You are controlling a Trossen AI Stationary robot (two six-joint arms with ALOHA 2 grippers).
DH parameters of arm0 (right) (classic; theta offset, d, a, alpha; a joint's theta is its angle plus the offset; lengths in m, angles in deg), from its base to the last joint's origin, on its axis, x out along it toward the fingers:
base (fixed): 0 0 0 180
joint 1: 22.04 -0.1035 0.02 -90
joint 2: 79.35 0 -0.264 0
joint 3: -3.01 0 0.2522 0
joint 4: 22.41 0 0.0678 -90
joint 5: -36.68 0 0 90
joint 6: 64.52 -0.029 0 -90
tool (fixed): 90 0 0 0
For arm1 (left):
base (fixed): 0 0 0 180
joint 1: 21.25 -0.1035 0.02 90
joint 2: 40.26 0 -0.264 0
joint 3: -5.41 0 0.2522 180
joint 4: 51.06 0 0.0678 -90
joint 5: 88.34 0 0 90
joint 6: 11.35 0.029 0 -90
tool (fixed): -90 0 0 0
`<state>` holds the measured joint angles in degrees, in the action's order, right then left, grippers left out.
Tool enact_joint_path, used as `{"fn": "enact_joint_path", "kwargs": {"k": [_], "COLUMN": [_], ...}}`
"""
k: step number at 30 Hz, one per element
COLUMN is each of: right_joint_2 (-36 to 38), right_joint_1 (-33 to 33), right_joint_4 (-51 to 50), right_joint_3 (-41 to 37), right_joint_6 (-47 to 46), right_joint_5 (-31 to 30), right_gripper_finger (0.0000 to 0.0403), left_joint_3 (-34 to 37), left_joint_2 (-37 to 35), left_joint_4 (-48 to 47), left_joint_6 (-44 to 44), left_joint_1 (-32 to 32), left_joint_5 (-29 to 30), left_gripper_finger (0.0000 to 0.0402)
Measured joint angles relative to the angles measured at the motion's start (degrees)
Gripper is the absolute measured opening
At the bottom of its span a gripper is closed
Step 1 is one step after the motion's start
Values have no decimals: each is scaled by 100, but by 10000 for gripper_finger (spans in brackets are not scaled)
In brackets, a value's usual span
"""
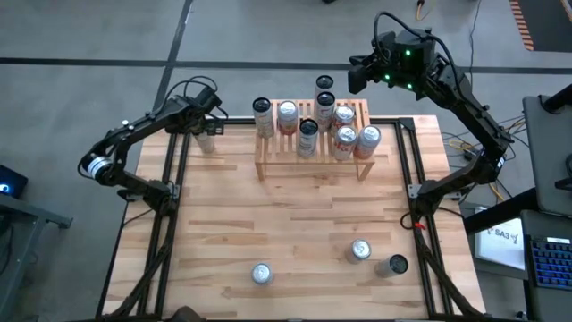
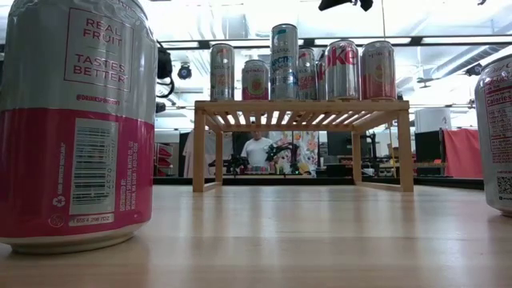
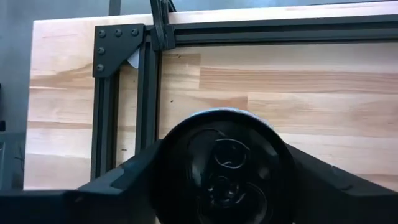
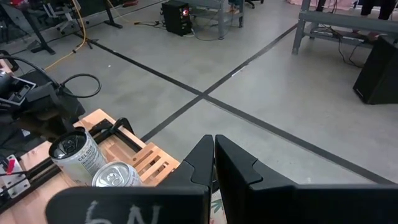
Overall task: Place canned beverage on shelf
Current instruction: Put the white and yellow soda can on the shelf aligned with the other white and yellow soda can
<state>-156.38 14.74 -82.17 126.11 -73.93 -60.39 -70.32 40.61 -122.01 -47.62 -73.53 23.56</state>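
The wooden shelf (image 1: pixel 313 154) stands at the table's far middle with several cans on its slatted top; it also shows in the low view (image 2: pixel 304 108). My left gripper (image 1: pixel 206 132) is at the far left of the table, left of the shelf, closing on a dark-topped can (image 3: pixel 227 168). My right gripper (image 1: pixel 357 76) hangs shut and empty above and beyond the shelf's far right corner; its wrist view shows its closed fingers (image 4: pixel 214 162) and two of the shelf's cans (image 4: pixel 74 155). My left gripper has the can between its two fingers, one on each side of the can's wall near the top rim (image 3: pixel 171 140). The fingers come from above, pointing down. The can is upright. I cannot tell whether its base is on the table or just clear of it.
Three loose cans stand near the table's near edge: one at the middle (image 1: pixel 261 273), two at the right (image 1: pixel 359 251) (image 1: pixel 393 265). A black metal frame (image 1: pixel 174 179) runs along the table's left and right sides. Bare wood lies between the shelf and the near cans.
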Motion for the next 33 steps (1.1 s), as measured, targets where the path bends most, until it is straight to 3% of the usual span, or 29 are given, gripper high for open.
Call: {"fn": "enact_joint_path", "kwargs": {"k": [5, 11, 16, 22, 33], "right_joint_2": [0, 0, 0, 0, 0], "right_joint_1": [0, 0, 0, 0, 0], "right_joint_4": [-40, -60, -161, -305, -373], "right_joint_3": [0, 0, 0, 0, 0], "right_joint_6": [41, 114, 156, 267, 306], "right_joint_5": [0, 1, 1, 1, 2], "right_gripper_finger": [9, 9, 9, 9, 9], "left_joint_3": [-68, -823, -1887, -3149, -4794], "left_joint_2": [-126, -430, -517, -482, 84], "left_joint_4": [-442, -1287, -2295, -3293, -3296], "left_joint_6": [-48, -397, -1068, -2181, -2680], "left_joint_1": [117, 592, 1489, 2708, 4236], "left_joint_5": [-41, 90, 649, 719, 604], "left_gripper_finger": [246, 246, 251, 253, 253]}}
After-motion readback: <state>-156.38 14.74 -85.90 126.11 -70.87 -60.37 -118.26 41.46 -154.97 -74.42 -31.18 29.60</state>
